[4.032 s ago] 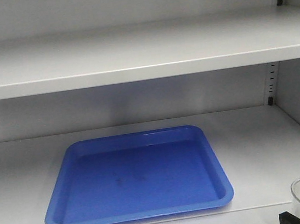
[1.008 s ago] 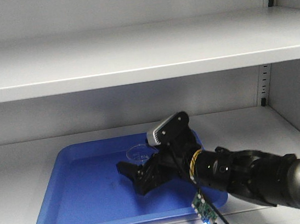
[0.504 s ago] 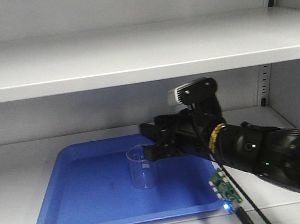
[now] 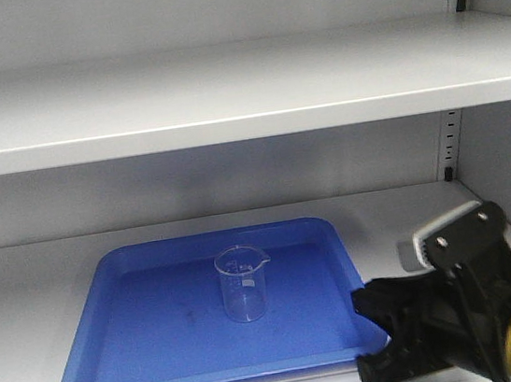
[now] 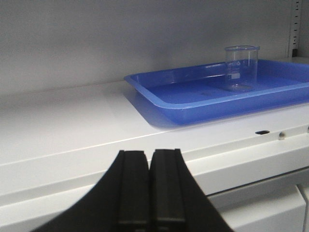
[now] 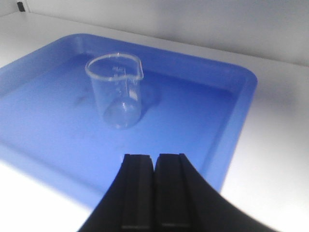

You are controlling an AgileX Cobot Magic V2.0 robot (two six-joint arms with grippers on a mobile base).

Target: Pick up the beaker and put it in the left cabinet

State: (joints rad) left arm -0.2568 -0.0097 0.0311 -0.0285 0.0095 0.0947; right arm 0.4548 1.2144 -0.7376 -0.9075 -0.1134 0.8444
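Pale grey shelves of the left cabinet (image 4: 224, 91) surround us. We see the beaker (image 4: 243, 284), clear glass with white marks, upright alone in the blue tray (image 4: 118, 360). Our right gripper (image 6: 154, 193) and left gripper (image 5: 149, 193) are both clenched, empty.

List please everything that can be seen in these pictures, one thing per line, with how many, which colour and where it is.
beaker: one, clear glass with white marks, standing upright in the tray, near its middle
tray: one, blue, flat on the lower shelf
left cabinet: one, pale grey, two wide shelves in view, with a slotted strip on the back wall at the right
right gripper: one, black, at the lower right of the front view, just off the tray's right edge, apart from the beaker; its fingers are pressed together in the right wrist view
left gripper: one, black, seen only in the left wrist view, in front of the shelf edge, fingers together, holding nothing
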